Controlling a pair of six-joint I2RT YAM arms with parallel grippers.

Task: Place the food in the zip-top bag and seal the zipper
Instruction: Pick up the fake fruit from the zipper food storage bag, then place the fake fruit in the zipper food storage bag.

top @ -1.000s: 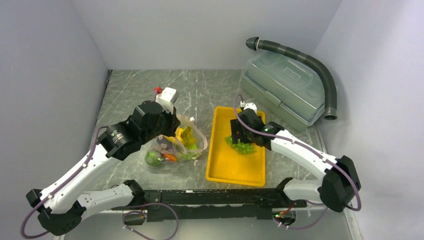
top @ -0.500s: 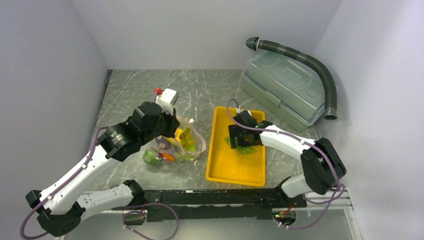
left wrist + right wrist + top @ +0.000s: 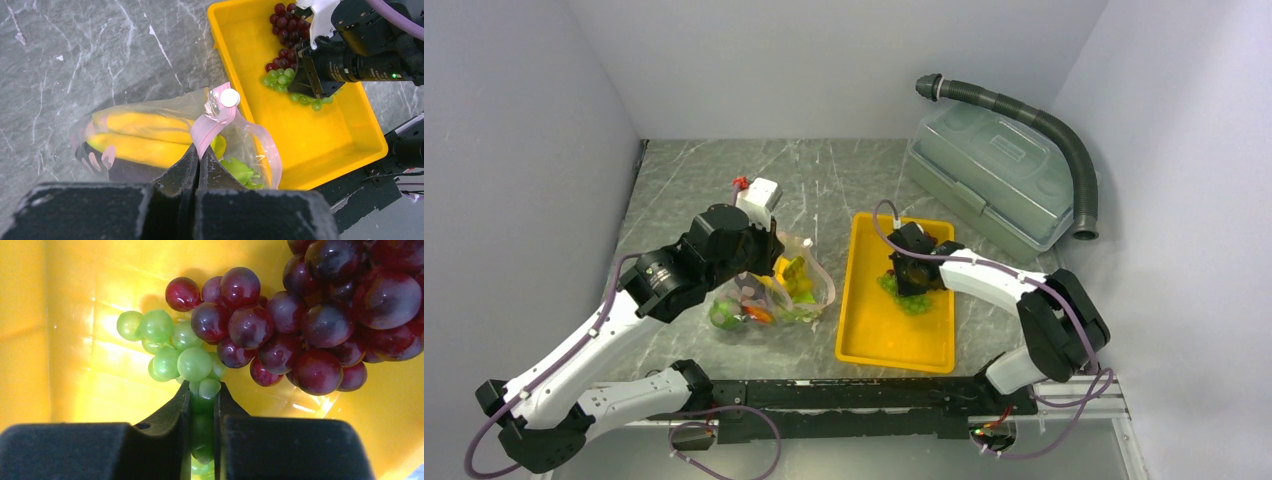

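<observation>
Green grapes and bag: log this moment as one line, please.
left gripper shut on zipper | right gripper shut on green grapes in yellow tray | dark red grapes loose in tray | zip-top bag mouth open, bananas inside

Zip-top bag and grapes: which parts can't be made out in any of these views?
zip-top bag: its pinched edge; left wrist view, hidden in the left gripper; top view, under that arm.
zipper: its pinched run, same cause.
green grapes: lower bunch; right wrist view, pinched out of sight in the right gripper.
dark red grapes: right wrist view, cut off by top and right edges.
</observation>
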